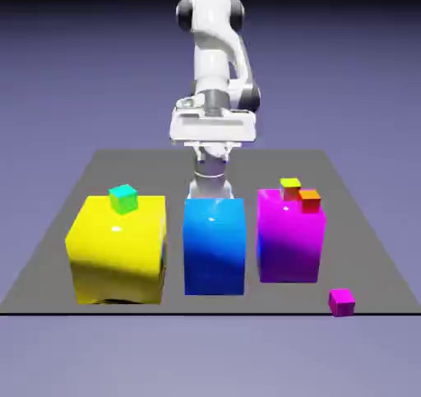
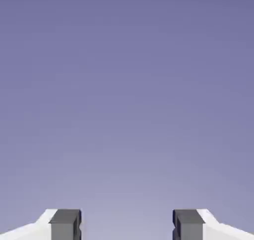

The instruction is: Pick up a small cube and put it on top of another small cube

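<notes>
My jaws: I hold my gripper (image 2: pixel 127 225) wide, the two grey fingertips (image 2: pixel 66 225) well apart, with only blue-violet backdrop (image 2: pixel 127 110) between and beyond them in the hand view.
My arm: the white arm (image 1: pixel 212 54) is behind my jaws, its base partly hidden from the exterior view.
Small cube: the tiny magenta-pink cube (image 1: pixel 342 302) sits out in front of my jaws and well apart from them, off to the exterior view's right, at the near edge of the dark tabletop (image 1: pixel 164 170).
Blue block: the big blue block (image 1: pixel 214 247) stands upright ahead of my jaws, the middle one of three.
Yellow block: the big yellow block (image 1: pixel 119 251), with rounded sides, stands ahead of my jaws and to the exterior view's left.
Green cube: the small green cube (image 1: pixel 123 199) shows at the yellow block's top, ahead of my jaws on that same side.
Magenta block: the large magenta block (image 1: pixel 289 243) stands ahead of my jaws, to the exterior view's right, between the blue block and the tiny cube.
Its top: the small yellow cube (image 1: pixel 290 190) and the small orange cube (image 1: pixel 309 201) appear to rest there, ahead of me on that side, though whether they touch each other I can't tell.
</notes>
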